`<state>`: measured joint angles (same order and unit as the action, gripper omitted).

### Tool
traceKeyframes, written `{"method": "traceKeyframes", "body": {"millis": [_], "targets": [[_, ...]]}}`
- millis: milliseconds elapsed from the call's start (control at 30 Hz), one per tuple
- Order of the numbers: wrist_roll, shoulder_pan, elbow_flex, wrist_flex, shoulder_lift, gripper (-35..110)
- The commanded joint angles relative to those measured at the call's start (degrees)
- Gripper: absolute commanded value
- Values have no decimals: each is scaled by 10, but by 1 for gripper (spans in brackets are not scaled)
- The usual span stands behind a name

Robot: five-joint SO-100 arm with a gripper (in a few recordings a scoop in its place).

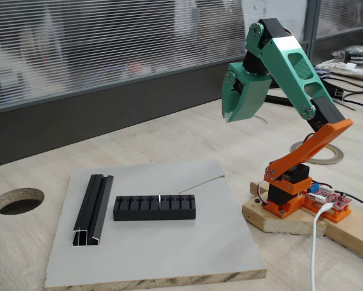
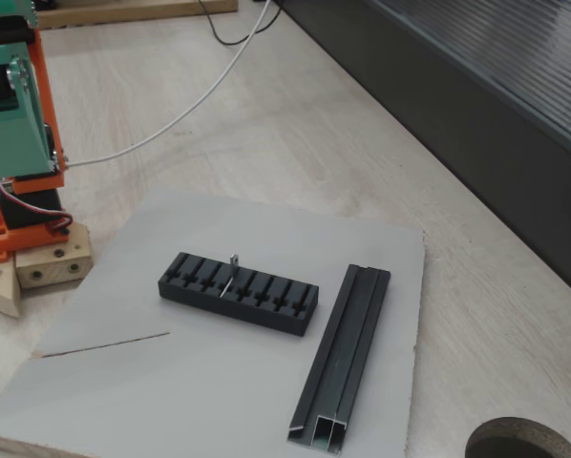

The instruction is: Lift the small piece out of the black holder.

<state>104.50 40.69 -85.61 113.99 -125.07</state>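
Start of the lift task. The black holder (image 1: 155, 207) lies on a grey board (image 1: 169, 254) atop the wooden table (image 1: 169, 130), its row of square slots facing up; the small piece (image 1: 160, 200) stands upright in a slot near the middle of the row, its pale tip rising just above the block's top face, and it shows in both fixed views (holder (image 2: 240, 294), piece (image 2: 233, 260)). Beside the holder, well apart from the piece, lies a black channel rail (image 1: 92, 209), and a thin dark crack runs in the board's surface beyond the holder's far end. The green arm is folded back above its orange base (image 1: 291, 194), with the gripper (image 1: 231, 112) hanging high over the table, well clear of the holder and holding nothing; its fingers look drawn together, though the angle leaves the gap uncertain. The piece appears a thin, very light sliver, probably stiff but easily bent or flicked away. The sensible hold is judged to be on the exposed tip above the slot, pinched across its flat faces, then drawn straight up so that it does not bind against the slot walls or tip the holder.
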Motion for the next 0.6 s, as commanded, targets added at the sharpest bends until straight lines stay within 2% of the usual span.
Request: {"method": "traceKeyframes", "body": {"millis": [0, 567], "targets": [[6, 3, -1, 18, -3, 5], [7, 2, 0, 18, -2, 5]]}}
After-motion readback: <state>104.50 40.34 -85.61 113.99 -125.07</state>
